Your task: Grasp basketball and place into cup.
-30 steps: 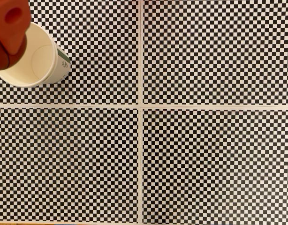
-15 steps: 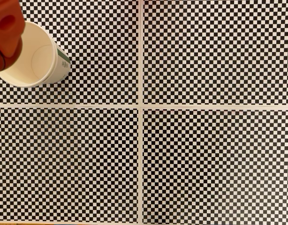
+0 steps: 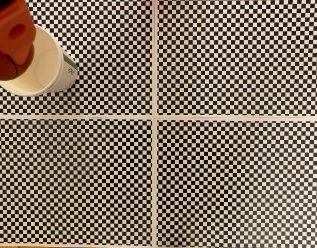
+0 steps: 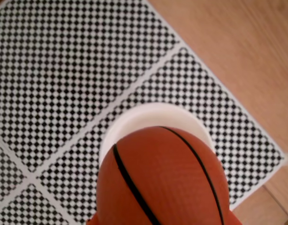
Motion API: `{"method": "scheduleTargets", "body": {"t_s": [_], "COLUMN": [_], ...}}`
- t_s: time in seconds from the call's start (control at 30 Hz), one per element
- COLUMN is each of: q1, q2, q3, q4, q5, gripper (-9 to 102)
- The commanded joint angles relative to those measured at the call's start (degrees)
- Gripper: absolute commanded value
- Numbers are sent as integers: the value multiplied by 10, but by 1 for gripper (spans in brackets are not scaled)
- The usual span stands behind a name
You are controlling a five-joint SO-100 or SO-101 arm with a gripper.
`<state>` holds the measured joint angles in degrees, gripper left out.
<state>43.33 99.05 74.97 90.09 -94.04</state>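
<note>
The basketball [image 4: 162, 180], orange-brown with black seams, looms large in the wrist view and hangs just above the cup [image 4: 151, 114], whose white rim curves behind it. In the fixed view the cup [image 3: 67, 70] stands upright at the top left of the mat, cream inside, with a green band on its side. My orange gripper [image 3: 11, 45] hovers over the cup's left rim, shut on the basketball [image 3: 3, 64], which shows as a darker patch under the fingers. The cup's left edge is hidden by the gripper.
A black-and-white checkered mat [image 3: 225, 170] covers the surface, split into four panels by white lines [image 3: 155, 118]. In the wrist view bare wooden tabletop [image 4: 238, 51] lies beyond the mat's edge, close behind the cup.
The gripper with the ball drifted slightly left and down, then came back right over the cup's left rim. The cup has not moved.
</note>
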Motion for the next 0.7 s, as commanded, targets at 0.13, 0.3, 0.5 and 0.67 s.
{"method": "scheduleTargets", "body": {"t_s": [0.13,0.3,0.5,0.67], "q1": [-1,-1,-8,-10], "q2": [8,12,11,9], "q3": [19,24,23,21], "q4": [-23,-24,-24,-25], "q5": [-7,-9,-4,-5], "gripper": [14,18,25,30]}}
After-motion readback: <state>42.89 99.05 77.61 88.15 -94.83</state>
